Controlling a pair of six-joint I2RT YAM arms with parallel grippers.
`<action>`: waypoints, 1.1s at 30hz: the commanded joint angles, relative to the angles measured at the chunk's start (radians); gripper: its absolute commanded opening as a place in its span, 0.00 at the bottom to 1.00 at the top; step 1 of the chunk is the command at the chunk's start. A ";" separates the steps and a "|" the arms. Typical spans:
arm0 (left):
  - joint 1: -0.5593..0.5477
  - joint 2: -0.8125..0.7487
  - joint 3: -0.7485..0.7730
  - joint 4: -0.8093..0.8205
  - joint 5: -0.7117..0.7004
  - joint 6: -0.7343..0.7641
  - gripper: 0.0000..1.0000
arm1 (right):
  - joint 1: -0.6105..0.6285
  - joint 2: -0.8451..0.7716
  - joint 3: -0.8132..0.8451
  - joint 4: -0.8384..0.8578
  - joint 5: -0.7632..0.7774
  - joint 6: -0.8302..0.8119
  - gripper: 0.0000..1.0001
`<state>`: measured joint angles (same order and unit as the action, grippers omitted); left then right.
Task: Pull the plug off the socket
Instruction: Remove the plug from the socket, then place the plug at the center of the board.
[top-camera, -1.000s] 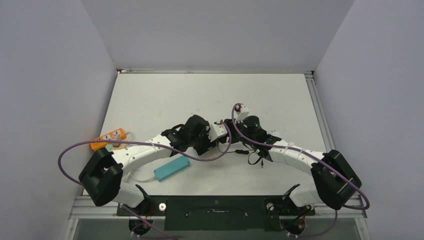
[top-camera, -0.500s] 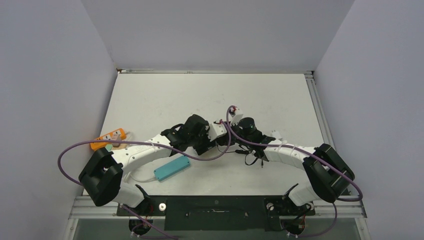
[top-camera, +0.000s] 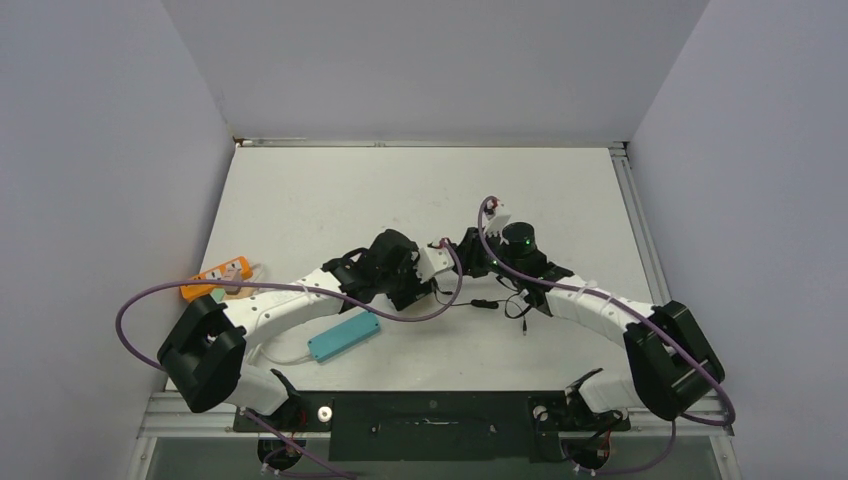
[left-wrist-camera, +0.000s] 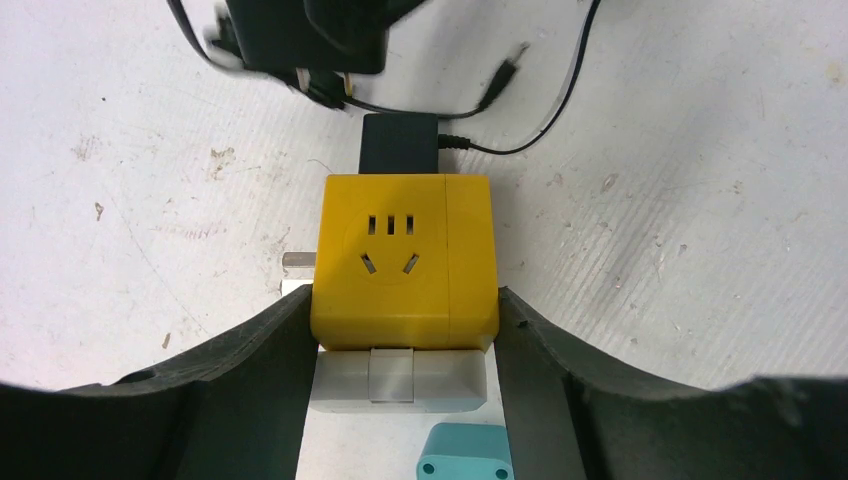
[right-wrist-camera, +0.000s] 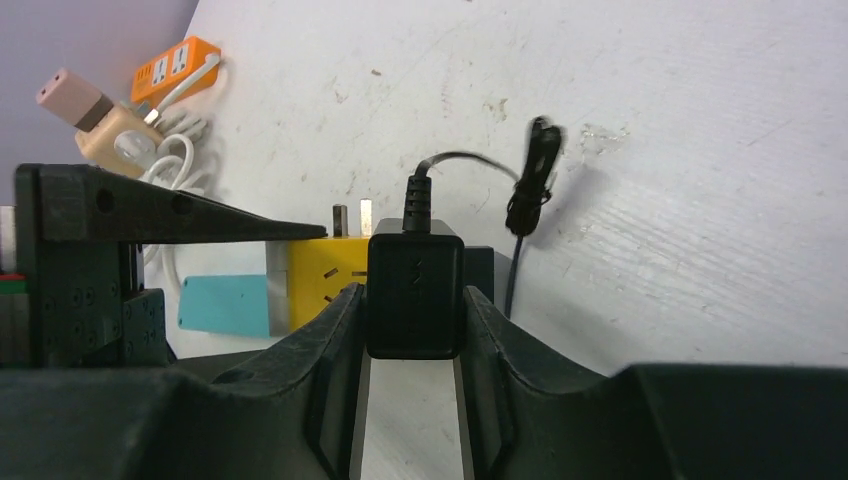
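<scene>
Right claw (right-wrist-camera: 412, 345) around plug (right-wrist-camera: 414, 295)

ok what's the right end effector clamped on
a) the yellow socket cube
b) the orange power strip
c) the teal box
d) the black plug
d: in the right wrist view its fingers press both sides of the black plug, with the yellow socket behind it.

2 arms meet mid-table (top-camera: 330, 190) (teal block (top-camera: 344, 336) near left arm).
</scene>
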<state>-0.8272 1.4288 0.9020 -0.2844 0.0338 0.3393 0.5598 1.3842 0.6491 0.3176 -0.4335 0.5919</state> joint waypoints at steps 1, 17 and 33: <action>0.013 -0.016 0.010 -0.016 0.011 -0.022 0.00 | 0.007 -0.107 -0.005 -0.028 0.080 -0.070 0.05; 0.216 -0.197 -0.042 0.183 0.385 -0.240 0.00 | -0.298 -0.274 -0.008 -0.229 0.239 -0.115 0.05; 0.367 -0.202 -0.103 0.524 0.799 -0.616 0.00 | -0.422 -0.001 -0.158 0.009 0.193 -0.033 0.12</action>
<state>-0.4690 1.2285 0.7788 0.0639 0.6998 -0.1799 0.1593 1.3579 0.4850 0.2245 -0.2352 0.5404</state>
